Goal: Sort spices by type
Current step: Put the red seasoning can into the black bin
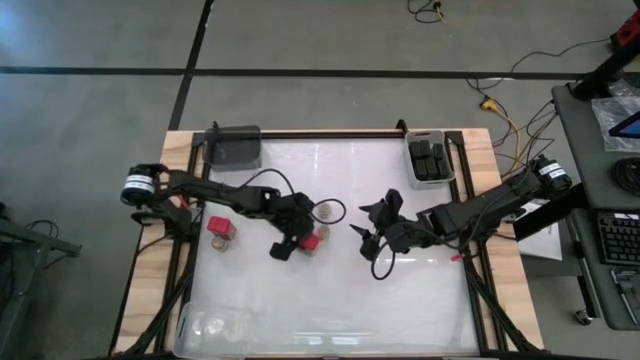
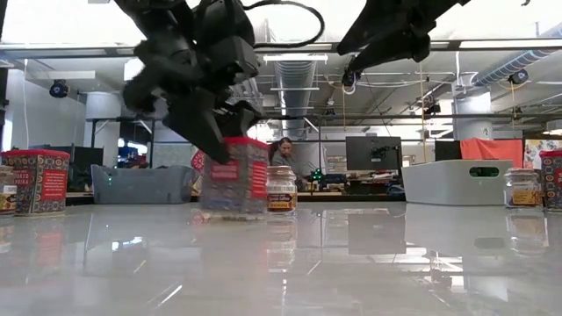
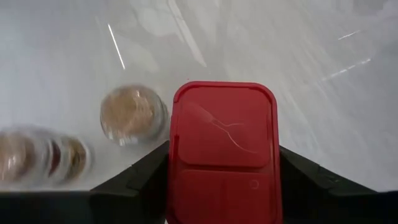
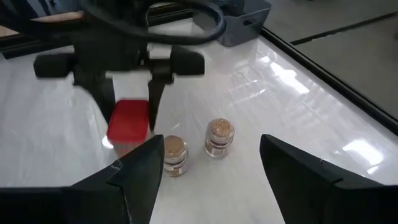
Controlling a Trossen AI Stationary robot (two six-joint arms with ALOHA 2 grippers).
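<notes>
Sorting partly done: black blocky spice containers point(image 1: 431, 160) are sitting in one grey bin point(image 1: 446, 180).
Left pincer point(image 1: 297, 243) is closing around a red-lidded blocky spice tin point(image 3: 224, 149) beside round tan-topped jars point(image 4: 196, 145); right pincer point(image 1: 371, 228) is hovering open, empty, nearby.

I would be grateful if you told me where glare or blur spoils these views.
High view: ceiling light glares off the glossy table, washing out its middle. Low view: the room behind is backlit, so the left pincer is a dark shape, and the red spice tin looks smeared. Left wrist view: the jars at the edge are streaked with blur. Right wrist view: bright patches of glare on the table.
</notes>
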